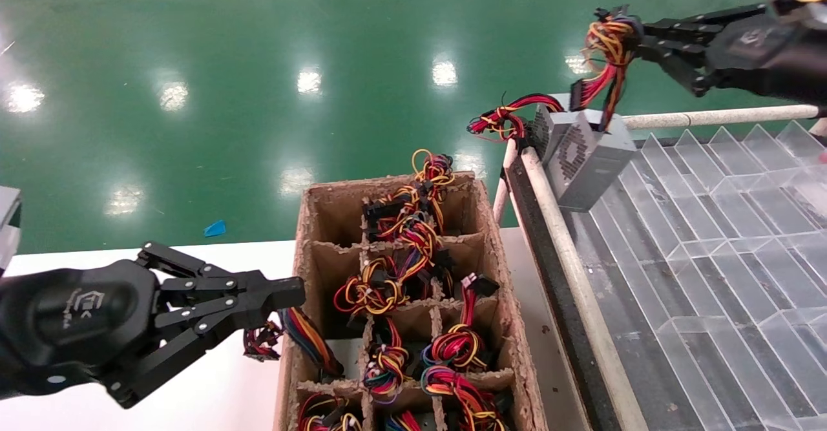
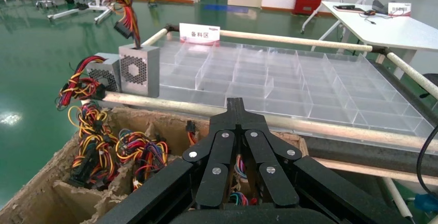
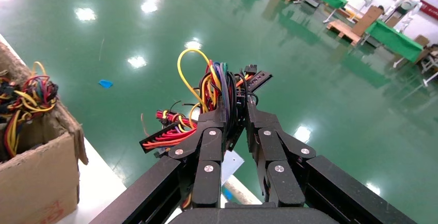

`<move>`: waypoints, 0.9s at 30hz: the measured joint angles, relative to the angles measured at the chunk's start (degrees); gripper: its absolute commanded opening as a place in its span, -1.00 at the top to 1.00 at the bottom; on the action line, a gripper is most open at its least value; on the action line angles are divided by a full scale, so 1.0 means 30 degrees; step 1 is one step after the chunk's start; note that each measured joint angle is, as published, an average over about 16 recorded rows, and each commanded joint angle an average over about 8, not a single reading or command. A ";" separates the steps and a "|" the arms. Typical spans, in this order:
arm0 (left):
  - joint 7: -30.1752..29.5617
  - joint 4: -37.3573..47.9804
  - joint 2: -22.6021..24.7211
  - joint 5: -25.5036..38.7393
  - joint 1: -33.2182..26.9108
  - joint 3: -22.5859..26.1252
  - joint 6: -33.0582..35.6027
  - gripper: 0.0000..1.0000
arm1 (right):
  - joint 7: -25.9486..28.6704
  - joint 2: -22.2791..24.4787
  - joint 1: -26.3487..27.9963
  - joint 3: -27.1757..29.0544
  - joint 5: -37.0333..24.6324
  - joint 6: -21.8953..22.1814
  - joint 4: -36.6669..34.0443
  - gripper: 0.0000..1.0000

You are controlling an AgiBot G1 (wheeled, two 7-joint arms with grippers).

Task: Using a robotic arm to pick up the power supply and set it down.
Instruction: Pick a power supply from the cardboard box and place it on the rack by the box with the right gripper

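The power supply (image 1: 589,154) is a grey metal box with a honeycomb vent (image 2: 138,70). It is at the far left corner of the clear divided tray (image 1: 723,237), tilted in the head view. Its red, yellow and orange wire bundle (image 1: 605,46) rises to my right gripper (image 1: 638,35), which is shut on the wires (image 3: 214,87) above the box. The box itself is hidden in the right wrist view. My left gripper (image 1: 298,290) hangs shut and empty beside the cardboard box, its fingertips (image 2: 236,105) pressed together.
A second grey box with mostly red wires (image 1: 549,121) sits just behind the power supply. The cardboard box with dividers (image 1: 323,211) holds several coloured wire bundles. A pale pipe rail (image 1: 575,269) edges the tray rack. A white table (image 1: 194,392) lies under my left arm.
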 measured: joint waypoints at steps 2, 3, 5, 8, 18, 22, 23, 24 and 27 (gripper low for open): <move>0.0000 0.0000 0.0000 0.0000 0.0000 0.0000 0.0000 1.00 | -0.0222 -0.0311 -0.0001 0.0043 0.0056 0.0204 -0.0434 1.00; 0.0000 0.0000 0.0000 0.0000 0.0000 0.0000 0.0000 1.00 | -0.0324 -0.0465 -0.0010 0.0067 0.0090 0.0297 -0.0643 1.00; 0.0000 0.0000 0.0000 0.0000 0.0000 0.0000 0.0000 1.00 | -0.0515 -0.0773 -0.0053 0.0105 0.0145 0.0490 -0.1034 1.00; 0.0000 0.0000 0.0000 0.0000 0.0000 0.0000 0.0000 1.00 | -0.0768 -0.1205 -0.0148 0.0145 0.0204 0.0770 -0.1543 1.00; 0.0000 0.0000 0.0000 0.0000 0.0000 0.0000 0.0000 1.00 | -0.1428 -0.2172 -0.0465 0.0269 0.0376 0.1875 -0.2590 0.22; 0.0000 0.0000 0.0000 0.0000 0.0000 0.0000 0.0000 1.00 | -0.1633 -0.2367 -0.0533 0.0287 0.0399 0.2156 -0.2746 -0.76; 0.0000 0.0000 0.0000 0.0000 0.0000 0.0000 0.0000 1.00 | -0.1678 -0.2401 -0.0545 0.0294 0.0409 0.2189 -0.2769 -0.93; 0.0000 0.0000 0.0000 0.0000 0.0000 0.0000 0.0000 1.00 | -0.1716 -0.2432 -0.0556 0.0299 0.0417 0.2201 -0.2788 -1.00; 0.0000 0.0000 0.0000 0.0000 0.0000 0.0000 0.0000 1.00 | -0.1798 -0.2515 -0.0566 0.0292 0.0407 0.2097 -0.2801 -1.00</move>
